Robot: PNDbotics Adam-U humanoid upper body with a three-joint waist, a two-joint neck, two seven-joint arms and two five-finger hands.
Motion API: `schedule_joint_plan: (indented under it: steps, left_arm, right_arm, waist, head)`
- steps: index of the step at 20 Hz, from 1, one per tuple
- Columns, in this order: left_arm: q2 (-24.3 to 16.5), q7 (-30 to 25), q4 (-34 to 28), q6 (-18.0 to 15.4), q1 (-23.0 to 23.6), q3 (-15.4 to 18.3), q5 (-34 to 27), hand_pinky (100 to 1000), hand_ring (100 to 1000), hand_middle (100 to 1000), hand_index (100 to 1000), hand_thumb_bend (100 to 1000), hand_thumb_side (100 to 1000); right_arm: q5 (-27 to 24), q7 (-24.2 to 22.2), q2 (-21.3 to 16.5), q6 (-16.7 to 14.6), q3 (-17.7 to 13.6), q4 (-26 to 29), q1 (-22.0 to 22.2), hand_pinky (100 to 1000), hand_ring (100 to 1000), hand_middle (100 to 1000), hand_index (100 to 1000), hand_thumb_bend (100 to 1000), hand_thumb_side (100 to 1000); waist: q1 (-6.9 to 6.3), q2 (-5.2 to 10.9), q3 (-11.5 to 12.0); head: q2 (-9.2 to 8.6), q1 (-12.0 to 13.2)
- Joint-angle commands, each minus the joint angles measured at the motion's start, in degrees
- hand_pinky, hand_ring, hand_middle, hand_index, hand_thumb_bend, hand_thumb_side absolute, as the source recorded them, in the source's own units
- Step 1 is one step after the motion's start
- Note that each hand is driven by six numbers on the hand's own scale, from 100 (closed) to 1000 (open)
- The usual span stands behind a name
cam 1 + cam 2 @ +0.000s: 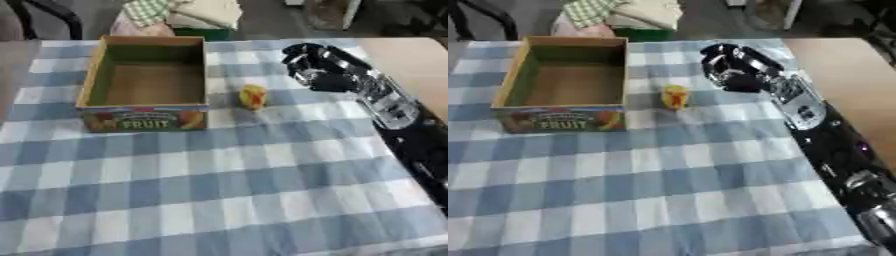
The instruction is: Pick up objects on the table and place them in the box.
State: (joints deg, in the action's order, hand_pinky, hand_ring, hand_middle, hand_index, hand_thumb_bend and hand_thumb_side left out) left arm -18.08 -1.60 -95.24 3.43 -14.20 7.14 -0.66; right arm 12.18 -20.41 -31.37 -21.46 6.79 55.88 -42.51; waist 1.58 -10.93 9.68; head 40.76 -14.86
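Note:
A small yellow object with red marks (253, 96) stands on the blue and white checked cloth, just right of the box. The cardboard box (92, 81), with FRUIT printed on its front, lies open and holds nothing. My right hand (312, 67) hovers above the cloth to the right of and a little beyond the yellow object, apart from it. Its fingers are curled and hold nothing. The right arm (815, 130) runs from the lower right corner up to that hand. My left hand shows in neither view.
Bare wooden tabletop (411, 65) lies beyond the cloth's right edge. Folded fabrics (179, 12) and a dark chair frame (52, 15) stand past the far edge. Checked cloth (219, 190) covers the whole near half.

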Motion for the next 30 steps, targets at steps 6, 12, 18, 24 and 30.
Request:
schedule_joint_plan:
  steps: [6,12,18,24,30]
  left_arm:
    - [-0.4,-0.5,-0.7,-0.1,-0.6,-0.3,0.0,711,583,503,604,555,415]
    - [-0.4,-0.4,-0.7,-0.1,-0.5,-0.3,0.0,712,583,504,604,555,415]
    - [-0.4,-0.4,-0.7,-0.1,-0.5,-0.3,0.0,712,583,503,604,555,415]
    - [-0.3,-0.4,-0.7,-0.1,-0.4,-0.3,0.0,712,583,503,603,555,416]
    - [-0.3,-0.4,-0.7,-0.1,-0.4,-0.3,0.0,712,582,503,603,555,416]
  right_arm:
    - [10.4,0.0,3.5,-4.4,0.2,-7.7,-5.0,758,720,761,887,100,535]
    - [16.4,1.2,4.1,-6.1,0.0,-9.1,-5.4,794,776,782,892,100,544]
    - [22.2,-0.6,3.5,-7.9,0.4,-8.0,-5.0,806,802,812,904,120,554]
    - [30.4,2.8,3.8,-8.5,0.0,-8.0,-4.7,765,753,768,874,192,379]
    - [34.3,7.9,4.1,-8.3,-0.3,-8.6,-4.4,693,589,537,706,100,100]
  waist:
    - [-0.25,0.97,0.7]
    - [-0.16,0.95,0.9]
    - [-0.11,0.93,0.6]
    - [-0.28,0.90,0.7]
    - [-0.24,0.88,0.8]
  head:
    - [-0.27,-0.8]
    - [-0.27,-0.9]
    - [-0.33,-0.9]
    - [-0.32,-1.1]
    - [-0.35,-1.2]
